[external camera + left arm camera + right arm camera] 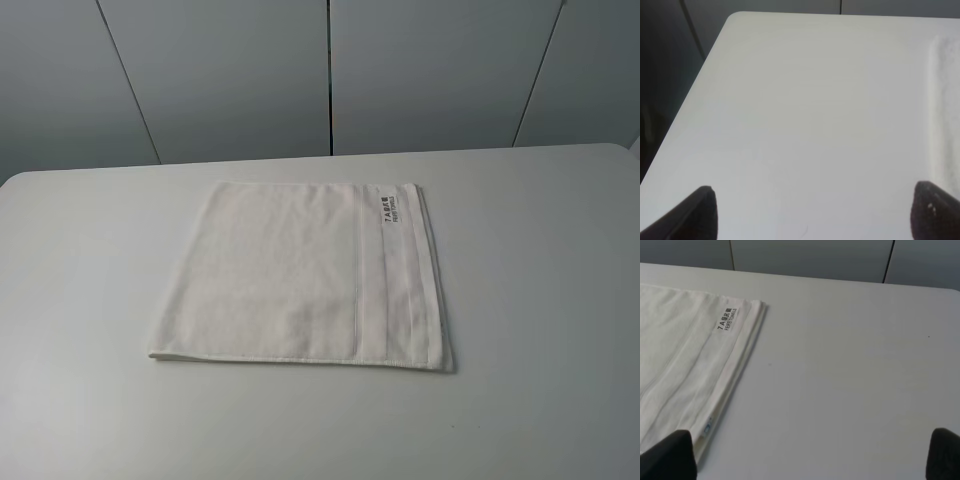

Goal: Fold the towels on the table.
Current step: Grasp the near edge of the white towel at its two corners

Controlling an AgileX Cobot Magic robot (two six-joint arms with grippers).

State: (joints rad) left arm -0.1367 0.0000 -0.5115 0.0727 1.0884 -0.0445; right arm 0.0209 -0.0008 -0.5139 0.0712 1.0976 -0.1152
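The towel (300, 275) lies flat near the middle of the table (540, 420), with its label (389, 210) at the far right corner and a woven band (405, 290) running down the right side. Stacked edges along that side suggest the cloth is already doubled over. Neither arm shows in the high view.

Your left gripper (812, 212) hangs over bare tabletop near the towel's left edge, jaws spread wide and empty. Your right gripper (807, 452) hangs at the right edge, likewise wide apart and holding nothing.

Expect the terry cloth to be light, soft and limp. It will probably sag and drape from any pinch, and the smooth top may let it slide rather than lift. The best holds look to be the two near corners or the thick layered right edge. Pinch all layers together so that none peels away. Nothing here looks fragile.
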